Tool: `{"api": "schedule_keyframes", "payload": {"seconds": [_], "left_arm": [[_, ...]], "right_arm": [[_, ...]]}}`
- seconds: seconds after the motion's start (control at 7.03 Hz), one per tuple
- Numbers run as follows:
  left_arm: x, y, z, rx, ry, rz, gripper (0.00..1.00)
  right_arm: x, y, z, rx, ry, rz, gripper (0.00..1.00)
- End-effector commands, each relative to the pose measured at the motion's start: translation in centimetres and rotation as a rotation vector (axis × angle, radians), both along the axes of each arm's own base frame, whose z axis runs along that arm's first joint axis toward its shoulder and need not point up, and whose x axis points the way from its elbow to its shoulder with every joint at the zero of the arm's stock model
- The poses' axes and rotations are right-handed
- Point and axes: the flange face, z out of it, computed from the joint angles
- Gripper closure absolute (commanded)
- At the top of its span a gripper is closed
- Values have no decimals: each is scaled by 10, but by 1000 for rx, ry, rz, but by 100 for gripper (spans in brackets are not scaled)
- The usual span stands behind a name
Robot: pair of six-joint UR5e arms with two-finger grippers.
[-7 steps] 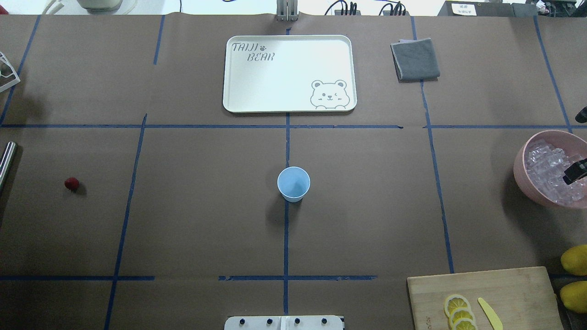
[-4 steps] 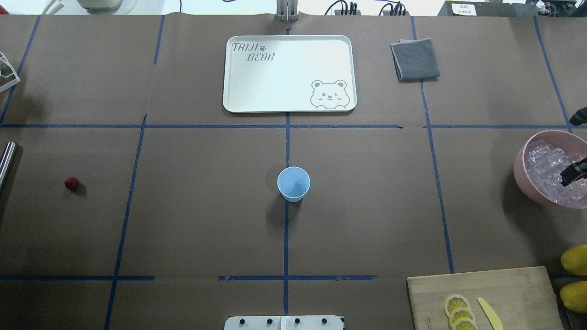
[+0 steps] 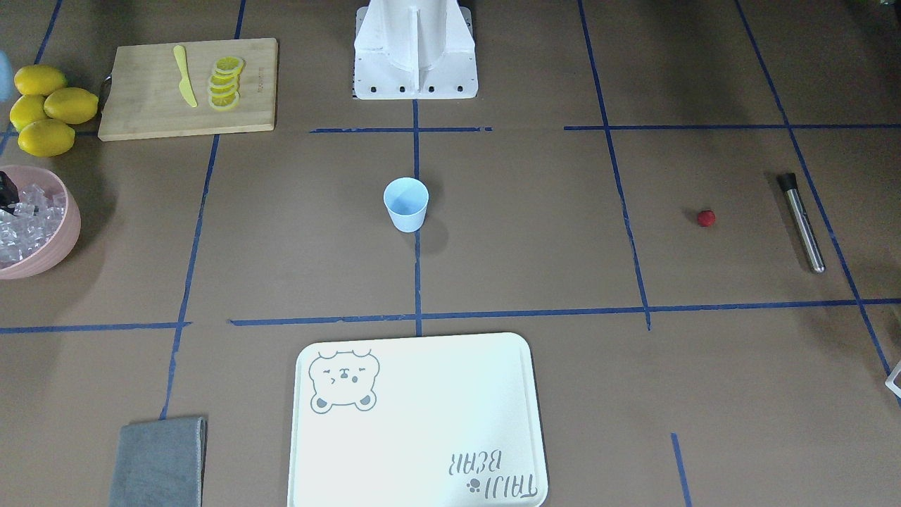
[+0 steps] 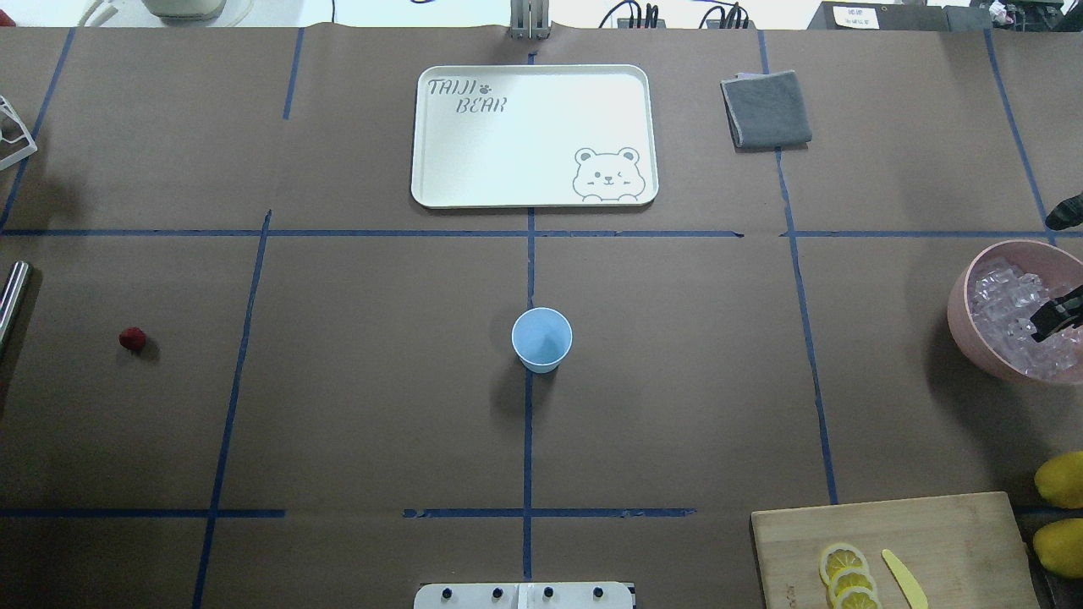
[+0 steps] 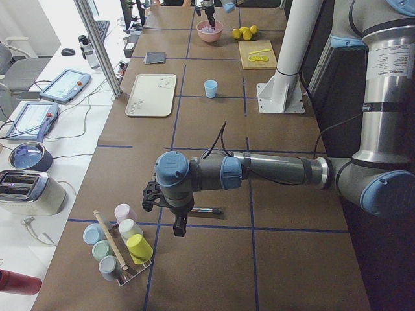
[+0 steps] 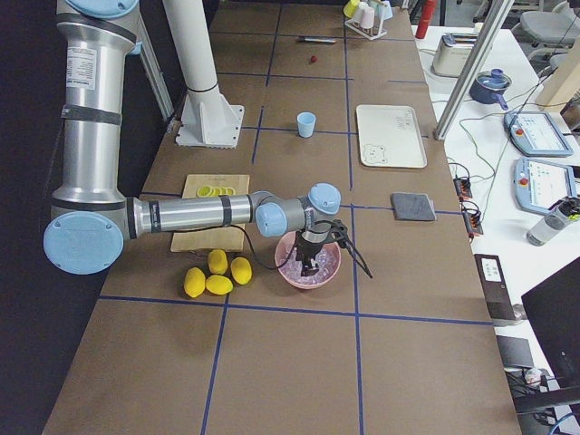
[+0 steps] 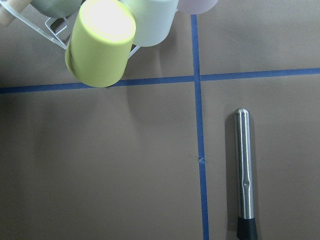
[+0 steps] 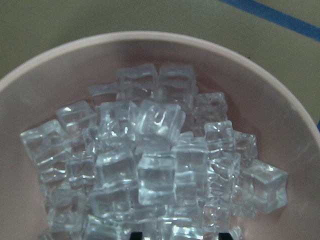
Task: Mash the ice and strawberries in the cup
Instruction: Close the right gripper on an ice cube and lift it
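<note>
The pale blue cup (image 4: 541, 338) stands upright at the table's middle, and I see nothing in it. A small red strawberry (image 4: 132, 339) lies alone far to the left. The ice (image 8: 150, 165) fills a pink bowl (image 4: 960, 326) at the right edge. My right gripper (image 4: 1053, 321) hangs down into that bowl. In the right wrist view only two dark fingertips (image 8: 132, 235) show at the bottom edge, spread apart over the cubes. My left gripper (image 5: 176, 227) shows only in the exterior left view, above the table near a steel muddler (image 7: 243, 170); I cannot tell its state.
A white bear tray (image 4: 533, 135) and a folded grey cloth (image 4: 766, 108) lie at the far side. A cutting board (image 4: 897, 541) holds lemon slices and a yellow knife, with whole lemons (image 3: 46, 105) beside it. A rack of cups (image 5: 120, 243) stands at the left end.
My right gripper has barely moved over the ice in the pink bowl. The cup, strawberry and muddler have not moved.
</note>
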Motion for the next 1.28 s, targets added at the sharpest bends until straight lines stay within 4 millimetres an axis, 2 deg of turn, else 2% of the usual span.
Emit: {"api": "schedule_keyframes", "payload": {"seconds": [0.0, 0.57, 1.0, 1.14], "left_arm": [[0, 0, -1, 2, 0, 0, 0], [-2, -1, -2, 3, 0, -5, 0], [-2, 1, -12, 0, 0, -24, 0], [-1, 3, -15, 4, 0, -25, 0]], "right_arm": [[1, -1, -5, 6, -8, 2, 42], [4, -1, -9, 13, -12, 8, 47], [9, 0, -6, 7, -7, 18, 51], [10, -1, -7, 7, -7, 21, 56]]}}
